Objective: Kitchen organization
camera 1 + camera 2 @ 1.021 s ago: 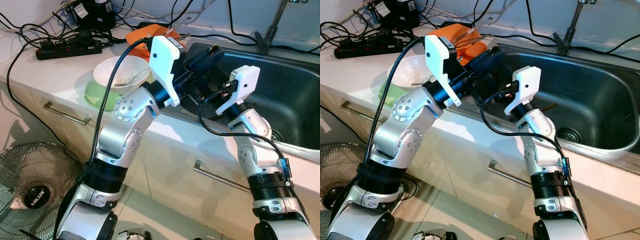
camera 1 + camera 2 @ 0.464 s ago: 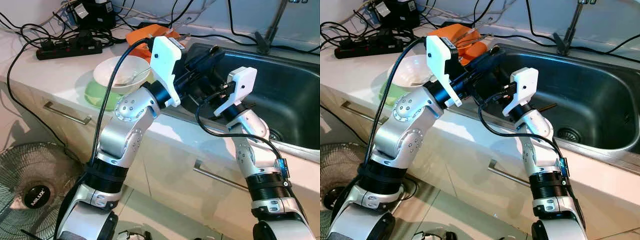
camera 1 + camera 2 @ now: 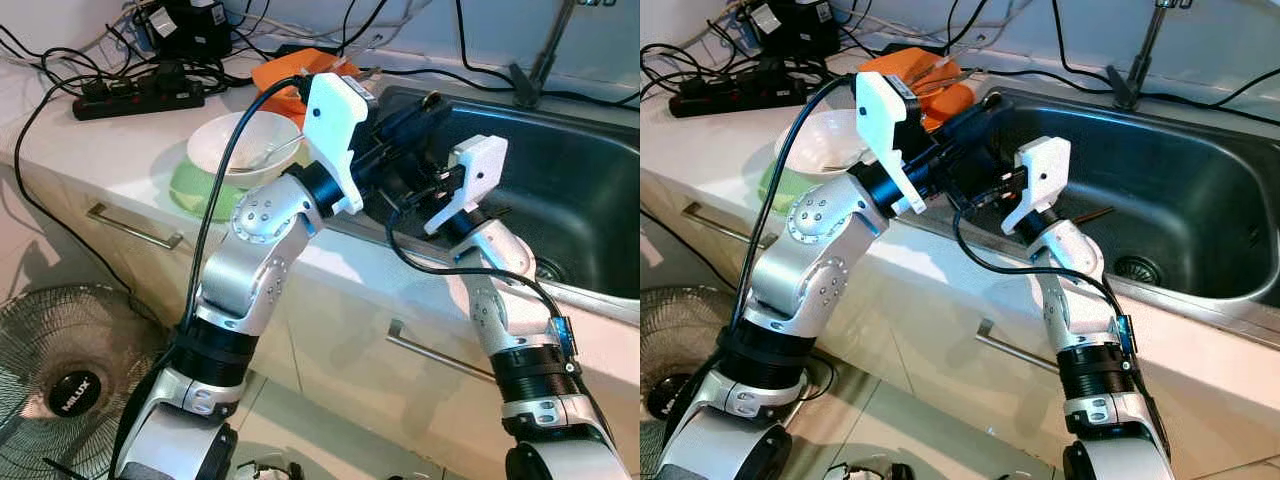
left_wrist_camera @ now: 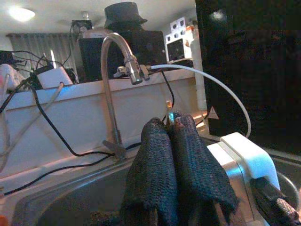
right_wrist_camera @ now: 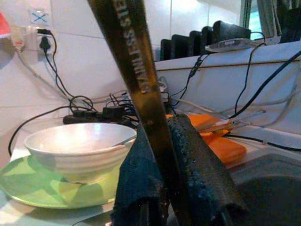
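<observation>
Steel utensil (image 5: pixel 136 84) clamped in right end effector (image 5: pixel 176 188), tip cut off | left end effector (image 4: pixel 174 165) clenched on a thin object

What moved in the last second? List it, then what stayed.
The right gripper, shut on a stainless steel utensil, drifted left toward the left gripper over the sink. The left arm barely moved. The white bowl, green plate and orange board stayed put.
</observation>
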Tool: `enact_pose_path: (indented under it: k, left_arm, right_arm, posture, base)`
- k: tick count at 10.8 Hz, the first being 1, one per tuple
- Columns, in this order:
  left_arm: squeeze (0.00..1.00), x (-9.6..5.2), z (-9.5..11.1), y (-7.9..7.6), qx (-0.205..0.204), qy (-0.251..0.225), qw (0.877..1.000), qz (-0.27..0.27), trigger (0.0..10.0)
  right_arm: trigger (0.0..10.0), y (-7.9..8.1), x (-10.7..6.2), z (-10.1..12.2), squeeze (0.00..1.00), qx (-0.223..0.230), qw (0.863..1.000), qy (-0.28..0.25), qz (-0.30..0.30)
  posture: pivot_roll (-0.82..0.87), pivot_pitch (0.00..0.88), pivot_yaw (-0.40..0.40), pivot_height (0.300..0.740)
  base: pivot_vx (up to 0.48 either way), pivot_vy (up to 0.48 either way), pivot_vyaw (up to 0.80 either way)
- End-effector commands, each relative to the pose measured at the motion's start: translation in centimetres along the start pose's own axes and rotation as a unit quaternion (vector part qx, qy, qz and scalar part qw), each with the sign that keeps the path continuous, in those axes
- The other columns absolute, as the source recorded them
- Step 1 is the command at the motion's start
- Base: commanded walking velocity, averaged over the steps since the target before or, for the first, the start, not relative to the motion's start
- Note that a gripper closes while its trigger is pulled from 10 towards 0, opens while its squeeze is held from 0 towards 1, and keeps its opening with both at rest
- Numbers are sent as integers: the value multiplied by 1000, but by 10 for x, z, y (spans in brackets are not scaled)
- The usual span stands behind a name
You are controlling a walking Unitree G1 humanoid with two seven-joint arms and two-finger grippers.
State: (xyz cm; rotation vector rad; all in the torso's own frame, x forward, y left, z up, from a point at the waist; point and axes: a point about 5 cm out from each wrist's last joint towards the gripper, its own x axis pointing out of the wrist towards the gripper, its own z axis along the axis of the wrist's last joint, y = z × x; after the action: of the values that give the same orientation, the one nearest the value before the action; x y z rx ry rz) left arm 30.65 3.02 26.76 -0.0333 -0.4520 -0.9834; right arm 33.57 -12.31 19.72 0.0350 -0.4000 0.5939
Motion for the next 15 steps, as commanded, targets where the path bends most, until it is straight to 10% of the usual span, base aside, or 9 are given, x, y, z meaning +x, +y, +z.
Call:
enact_pose_path:
  k: [1,4,5,6,14,15]
  left_arm:
    - [0,-2,1,2,14,1,1000,8,10000]
    - [0,-2,1,4,18,0,1000,16,10000]
    - [847,-2,1,5,15,0,1000,18,10000]
    - [1000,-2,1,6,8,-2,1000,21,10000]
    - [1000,-6,11,23,-23,-48,995,87,10000]
    - [0,-7,11,26,-27,-52,993,100,10000]
  right_arm:
    - [0,-7,1,8,0,-1,1000,-19,-18]
    - [0,-8,0,7,0,0,1000,-18,-19]
    - [0,-9,0,7,0,-1,1000,-18,-20]
    - [0,-10,-1,7,0,-2,1000,-17,-23]
    - [0,-16,-2,5,0,-2,999,-14,-45]
    - [0,-18,-3,5,0,-4,998,-14,-55]
  posture:
    - [48,31,70,740]
    - [47,31,70,740]
    - [47,32,69,740]
    - [49,33,68,740]
    - [50,32,69,740]
    - [48,31,70,740]
  base:
    - [0,0,0]
    - [0,0,0]
    - [0,0,0]
    - [0,0,0]
    - [0,0,0]
    - [0,0,0]
